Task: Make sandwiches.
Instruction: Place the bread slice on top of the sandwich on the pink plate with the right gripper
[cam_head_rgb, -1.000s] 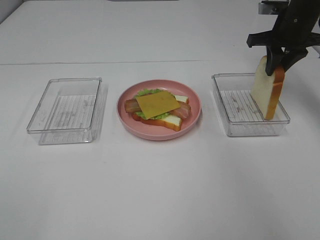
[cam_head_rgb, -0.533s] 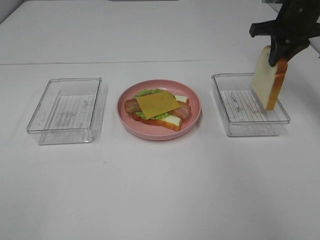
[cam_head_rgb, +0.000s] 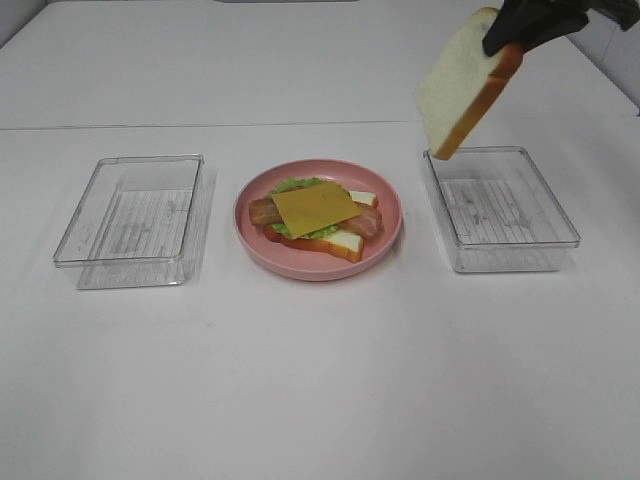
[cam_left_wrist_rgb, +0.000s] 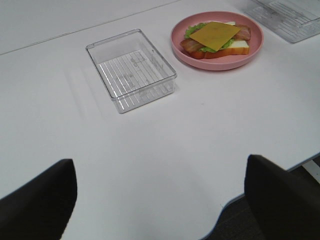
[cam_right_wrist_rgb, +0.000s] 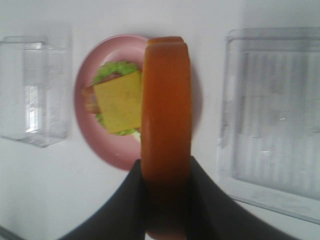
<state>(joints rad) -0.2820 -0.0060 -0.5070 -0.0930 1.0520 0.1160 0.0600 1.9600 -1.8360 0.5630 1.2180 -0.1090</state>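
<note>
A white bread slice (cam_head_rgb: 458, 92) with an orange-brown crust hangs tilted in the air above the right tray's left edge, with my right gripper (cam_head_rgb: 522, 24) shut on its upper end. In the right wrist view its crust edge (cam_right_wrist_rgb: 166, 110) sits between the two dark fingers (cam_right_wrist_rgb: 134, 200). On the pink plate (cam_head_rgb: 322, 271) lies the open stack: a bread slice, green lettuce, bacon strips and a yellow cheese slice (cam_head_rgb: 314, 208) on top. My left gripper (cam_left_wrist_rgb: 160, 205) stands open and empty over the near table edge, far from the stack (cam_left_wrist_rgb: 215, 36).
A clear plastic tray (cam_head_rgb: 135, 215) stands left of the plate and a second clear tray (cam_head_rgb: 500, 210) to its right; both hold nothing. The left wrist view shows the table's front edge (cam_left_wrist_rgb: 260, 187).
My right gripper has lifted the bread slice up out of the right tray and carried it leftward, tilting it. The plate, the stack and both trays have not moved.
</note>
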